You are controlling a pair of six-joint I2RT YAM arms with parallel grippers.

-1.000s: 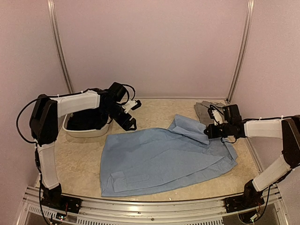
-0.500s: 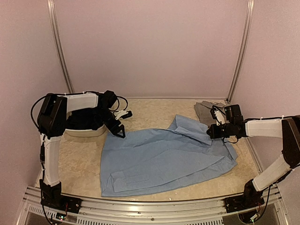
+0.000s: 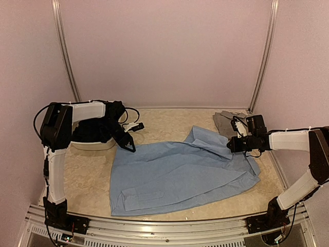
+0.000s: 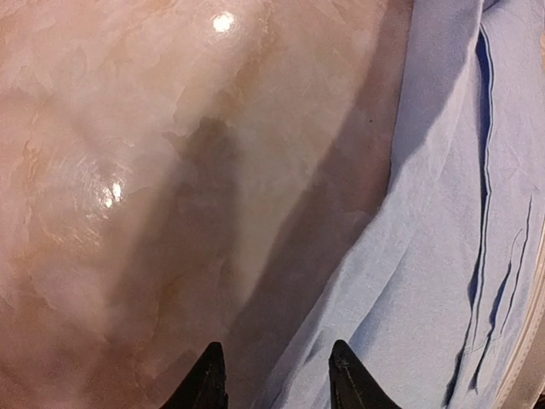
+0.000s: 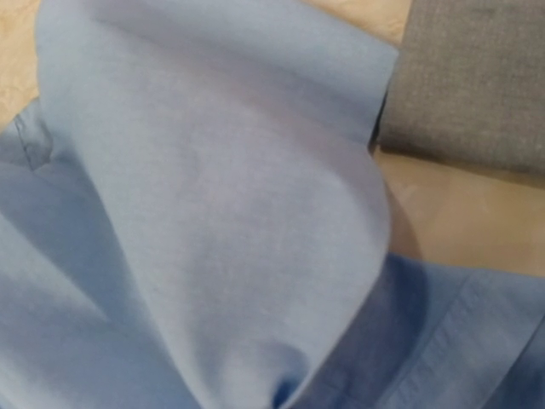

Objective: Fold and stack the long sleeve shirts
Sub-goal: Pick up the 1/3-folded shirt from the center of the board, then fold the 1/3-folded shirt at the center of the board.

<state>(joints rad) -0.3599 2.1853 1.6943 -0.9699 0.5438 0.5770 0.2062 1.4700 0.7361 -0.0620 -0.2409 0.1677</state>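
1. The table (image 3: 87, 175) is the biggest thing here, a pale marbled top under both claws. In the left wrist view its shiny surface fills everything ahead and to the left of the left claw (image 4: 277, 381).
2. The light blue shirt (image 3: 180, 175) is spread out mostly flat between the two claws. Its far left corner sits right at the left claw's tips, and its far right part runs up to the right claw (image 3: 230, 145).
3. The white tub (image 3: 95, 145) sits just to the outer left of the left claw, partly tucked under that arm.
4. The grey shirt (image 3: 223, 121) lies flat just past the right claw, toward the back right corner. In the right wrist view it shows above and to the right of the raised blue cloth.
5. The left claw has its fingers apart and its tips down near the table. The blue shirt's edge runs up between them, with cloth at one tip and table at the other. It isn't pinching anything.
6. The right claw is clamped shut on a fold of the light blue shirt, and the cloth is pulled up into a flap right at it. Its own fingers don't show in its wrist view.
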